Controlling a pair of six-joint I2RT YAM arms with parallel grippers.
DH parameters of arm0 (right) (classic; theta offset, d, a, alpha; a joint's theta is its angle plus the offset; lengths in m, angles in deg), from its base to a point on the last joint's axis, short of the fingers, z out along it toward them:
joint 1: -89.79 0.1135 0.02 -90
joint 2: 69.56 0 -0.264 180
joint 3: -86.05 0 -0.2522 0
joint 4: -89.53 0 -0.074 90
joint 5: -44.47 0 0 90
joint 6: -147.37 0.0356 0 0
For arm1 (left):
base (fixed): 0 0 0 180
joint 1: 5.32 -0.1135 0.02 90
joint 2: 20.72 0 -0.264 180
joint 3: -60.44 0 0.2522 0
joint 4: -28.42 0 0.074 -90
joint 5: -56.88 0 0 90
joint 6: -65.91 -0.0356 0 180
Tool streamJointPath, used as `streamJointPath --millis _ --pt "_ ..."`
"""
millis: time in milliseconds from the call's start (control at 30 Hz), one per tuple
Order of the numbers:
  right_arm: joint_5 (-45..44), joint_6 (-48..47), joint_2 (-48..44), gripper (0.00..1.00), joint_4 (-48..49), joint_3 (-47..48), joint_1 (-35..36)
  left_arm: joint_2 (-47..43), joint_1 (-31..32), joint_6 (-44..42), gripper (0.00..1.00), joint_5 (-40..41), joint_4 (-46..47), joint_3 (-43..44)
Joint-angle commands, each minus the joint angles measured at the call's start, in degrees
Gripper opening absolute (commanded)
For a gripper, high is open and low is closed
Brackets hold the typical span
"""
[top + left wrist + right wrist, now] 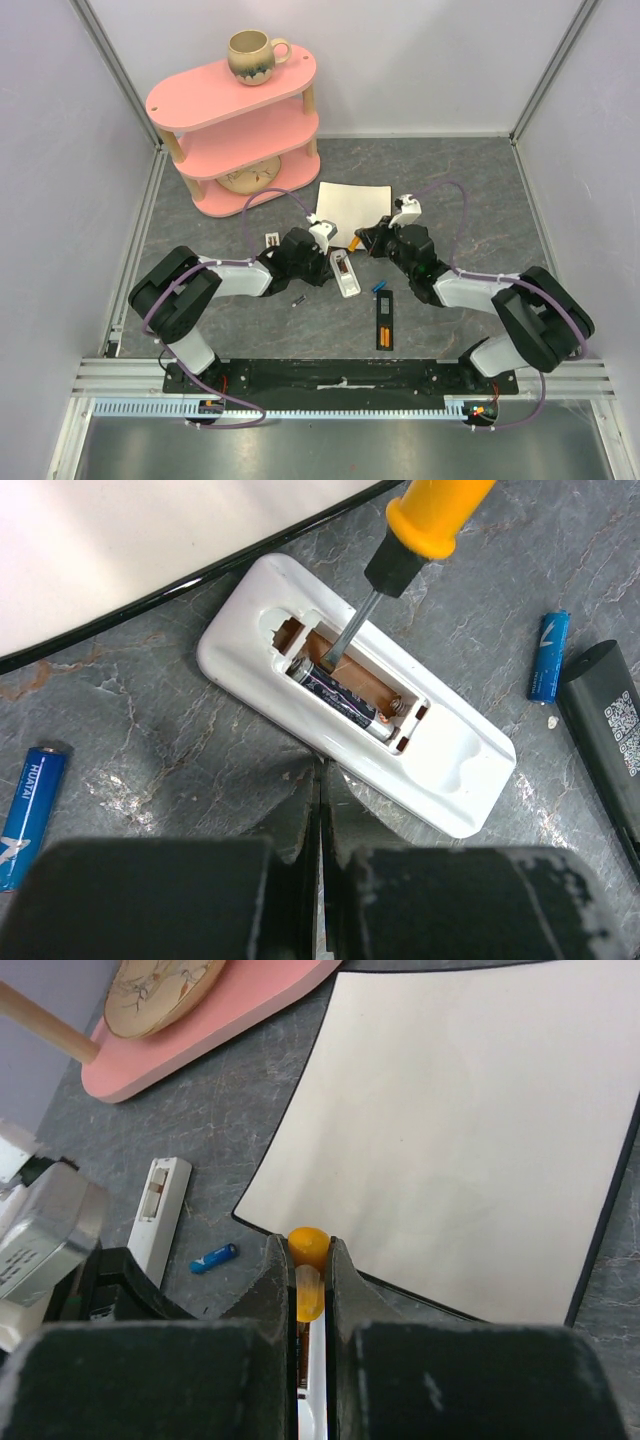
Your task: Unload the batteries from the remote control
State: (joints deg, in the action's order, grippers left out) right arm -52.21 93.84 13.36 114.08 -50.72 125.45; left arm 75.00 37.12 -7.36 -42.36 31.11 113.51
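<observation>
The white remote control [455,770] lies back-up with its compartment open, and one dark battery [342,696] sits inside. My left gripper [322,768] is shut and empty, its tips against the remote's near edge. My right gripper [308,1247] is shut on the orange handle of a screwdriver [430,515], whose metal tip reaches into the compartment beside the battery. Two blue batteries [548,655] [28,802] lie loose on the table either side of the remote. From above, only the screwdriver reaches over the remote [346,278].
A black remote [385,320] with orange cells lies near the front, a blue battery [380,286] above it. A second small white remote [160,1205] lies to the left. A white sheet [350,205] lies behind. The pink shelf [235,100] carries a mug [252,55].
</observation>
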Motion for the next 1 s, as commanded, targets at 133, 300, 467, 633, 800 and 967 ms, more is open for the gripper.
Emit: streamJointPath --millis 133,300,467,633,800,967 --pt "10.36 10.19 6.73 0.00 12.22 -6.18 -4.72 2.45 0.10 1.20 0.02 -0.35 -4.14 -1.25" --pt "14.66 12.75 10.42 0.00 17.40 -8.46 -6.30 3.15 0.10 1.29 0.02 0.09 -4.14 -1.08" --pt "16.08 13.72 11.13 0.00 19.44 -10.49 -7.62 3.51 0.10 1.46 0.02 0.36 -4.14 -0.64" --pt "17.75 12.84 8.32 0.00 17.16 -11.11 -8.50 3.68 0.02 1.55 0.02 0.62 -4.58 -0.29" --pt "18.63 12.40 6.30 0.00 15.75 -11.37 -8.50 4.03 0.02 1.55 0.02 0.97 -4.85 -0.02" --pt "19.77 13.28 5.07 0.00 15.84 -11.02 -8.50 4.30 0.02 1.55 0.02 1.32 -5.20 -0.11"
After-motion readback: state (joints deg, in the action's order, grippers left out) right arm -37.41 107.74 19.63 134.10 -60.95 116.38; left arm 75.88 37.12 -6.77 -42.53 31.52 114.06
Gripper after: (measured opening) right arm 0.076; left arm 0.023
